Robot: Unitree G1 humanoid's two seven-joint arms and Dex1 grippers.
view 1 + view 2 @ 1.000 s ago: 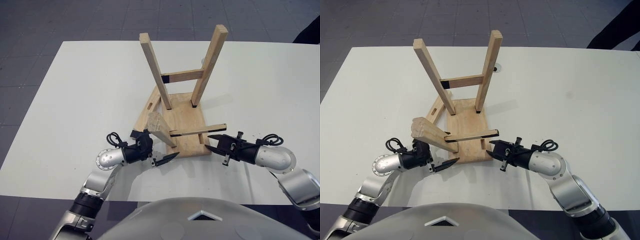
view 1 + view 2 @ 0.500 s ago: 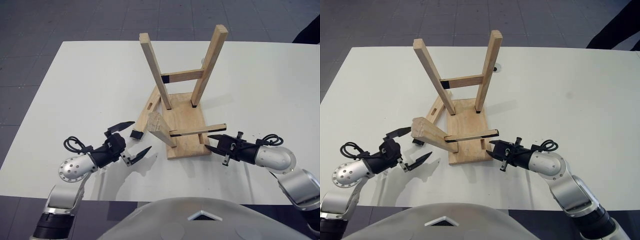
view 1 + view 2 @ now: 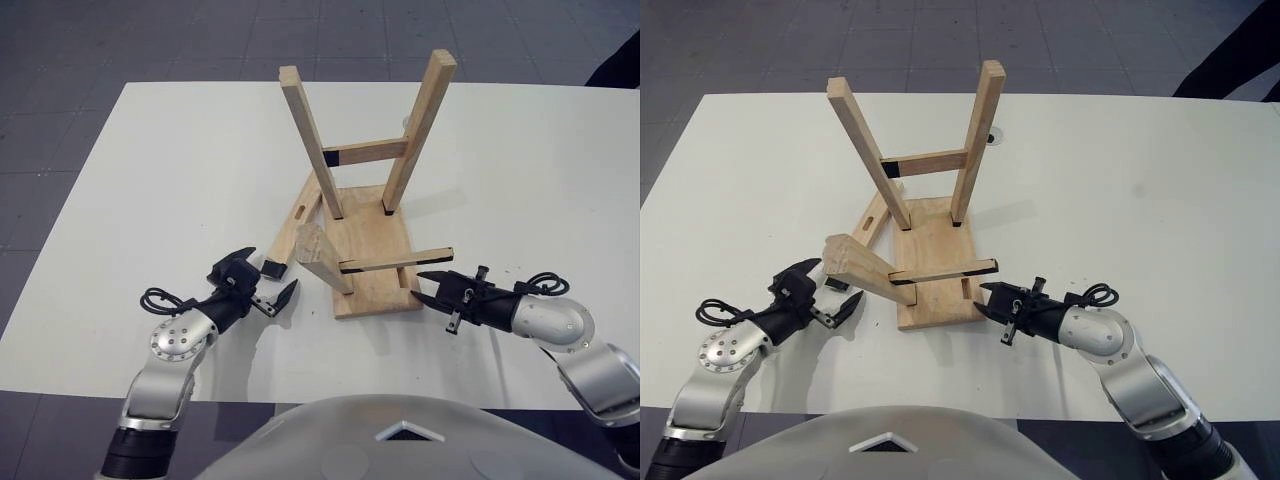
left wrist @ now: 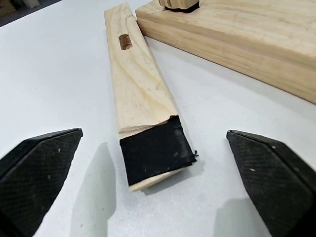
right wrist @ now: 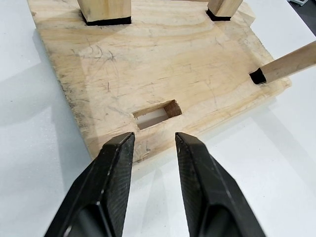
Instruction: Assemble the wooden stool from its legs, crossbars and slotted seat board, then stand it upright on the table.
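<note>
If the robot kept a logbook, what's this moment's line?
left gripper open, straddling taped end of loose leg | right gripper only slightly open at empty slot of seat board

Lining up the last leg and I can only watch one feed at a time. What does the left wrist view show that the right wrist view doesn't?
Left wrist view only: the loose leg lying flat on the table, with its black-tipped end between the wide-open fingers of the left gripper.

Right wrist view only: the empty slot near the board's edge, just ahead of the right gripper, whose fingers are slightly apart and hold nothing.

Both: the seat board and the white table.
</note>
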